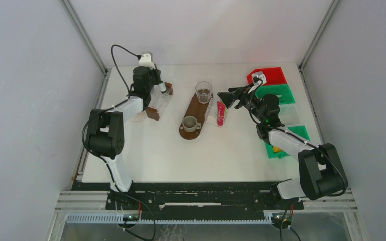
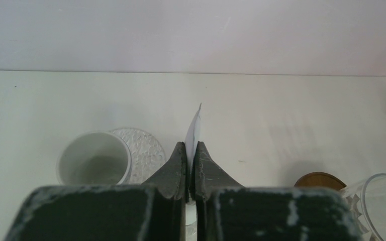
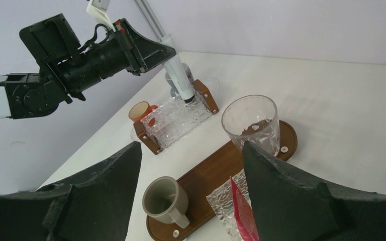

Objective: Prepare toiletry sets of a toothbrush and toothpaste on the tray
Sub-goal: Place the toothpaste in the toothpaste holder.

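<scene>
Right hand [image 1: 225,99] gapes open just above the pink-red toothpaste [image 1: 220,113], mid-frame on a clear dish [image 3: 218,201] beside the wooden tray [image 1: 196,108]. Upper left, the left hand [image 2: 190,150] pinches a white tube [image 3: 177,70].

Squeeze tubes, two: pink-red tube [image 1: 220,113], pale tube [image 3: 180,80]. Wooden oval tray [image 1: 197,106], one. Clear tumbler [image 1: 203,92], one. Grey mug [image 1: 190,123], one. Small orange cup [image 3: 140,111], one. Along desk [image 1: 156,150] right edge: red bin [image 1: 274,75], one; green bins, two [image 1: 281,95] [image 1: 301,131].
</scene>
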You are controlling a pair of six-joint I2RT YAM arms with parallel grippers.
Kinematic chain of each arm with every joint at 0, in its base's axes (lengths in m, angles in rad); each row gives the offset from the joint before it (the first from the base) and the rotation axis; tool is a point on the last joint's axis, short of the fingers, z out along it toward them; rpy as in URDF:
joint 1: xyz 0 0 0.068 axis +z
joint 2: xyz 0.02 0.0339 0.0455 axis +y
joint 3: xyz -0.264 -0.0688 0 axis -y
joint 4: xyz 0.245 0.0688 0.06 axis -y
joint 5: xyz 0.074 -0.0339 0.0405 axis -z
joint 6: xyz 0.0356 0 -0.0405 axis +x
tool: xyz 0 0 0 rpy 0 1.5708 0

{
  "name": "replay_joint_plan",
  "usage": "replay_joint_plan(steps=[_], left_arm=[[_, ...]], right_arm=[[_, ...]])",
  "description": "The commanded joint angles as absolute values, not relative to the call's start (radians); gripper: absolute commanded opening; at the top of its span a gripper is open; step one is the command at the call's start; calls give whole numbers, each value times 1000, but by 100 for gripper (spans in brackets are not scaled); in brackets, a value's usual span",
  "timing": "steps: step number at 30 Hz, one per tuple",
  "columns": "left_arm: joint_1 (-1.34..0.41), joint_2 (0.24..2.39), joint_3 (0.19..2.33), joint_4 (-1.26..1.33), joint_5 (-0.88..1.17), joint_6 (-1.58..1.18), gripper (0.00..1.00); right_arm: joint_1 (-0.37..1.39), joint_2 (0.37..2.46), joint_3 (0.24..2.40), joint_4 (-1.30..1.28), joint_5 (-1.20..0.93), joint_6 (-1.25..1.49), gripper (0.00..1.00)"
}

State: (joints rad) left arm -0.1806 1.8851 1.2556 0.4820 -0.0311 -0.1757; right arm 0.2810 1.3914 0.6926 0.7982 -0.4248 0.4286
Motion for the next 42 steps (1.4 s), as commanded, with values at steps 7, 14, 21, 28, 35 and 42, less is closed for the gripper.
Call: replay_joint_plan(steps=[7,14,21,28,35,42], left_arm=[[-177,1802,1149,585,-27,-145,0],[-176,1828,1166,583,-7,-146,1],[-177,1835,1169,580,-5,-147,7],[-177,1829,1173,568,-3,-147,22],[-177,1795,1164,551,-15,-158,40],[-176,1653,1094,548,-11,-166,64]], right_arm=[[273,1387,688,859,-435,445,81],[270,1386,686,861,-437,448,81],[267,1382,683,864,-437,449,81],[265,1382,682,864,-438,452,81],[265,1381,681,863,-441,451,81],[268,1367,683,853,-440,440,81]])
